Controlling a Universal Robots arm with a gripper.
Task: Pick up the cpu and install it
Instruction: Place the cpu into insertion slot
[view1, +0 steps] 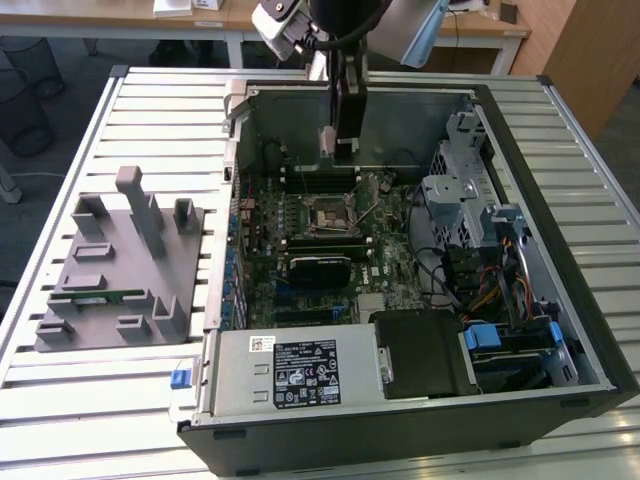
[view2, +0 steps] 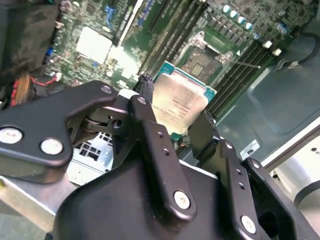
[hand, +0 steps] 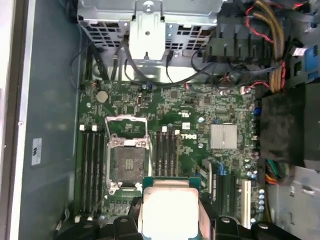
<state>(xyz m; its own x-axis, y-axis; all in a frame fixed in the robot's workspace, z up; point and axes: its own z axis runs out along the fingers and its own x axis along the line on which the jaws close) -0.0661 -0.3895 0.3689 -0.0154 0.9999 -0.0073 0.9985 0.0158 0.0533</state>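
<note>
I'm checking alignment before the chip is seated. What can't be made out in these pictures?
Underside of the flat square silvery cpu: faces away in both wrist views, clamped by the black gripper.
Its near edge, first wrist view: cut off by the picture's edge.
Pins of the open metal-framed socket: too small in every view.

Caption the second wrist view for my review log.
Black pincer clamps the flat square silvery-topped cpu by its edges over the green motherboard, its metal-framed socket open beyond.
</note>
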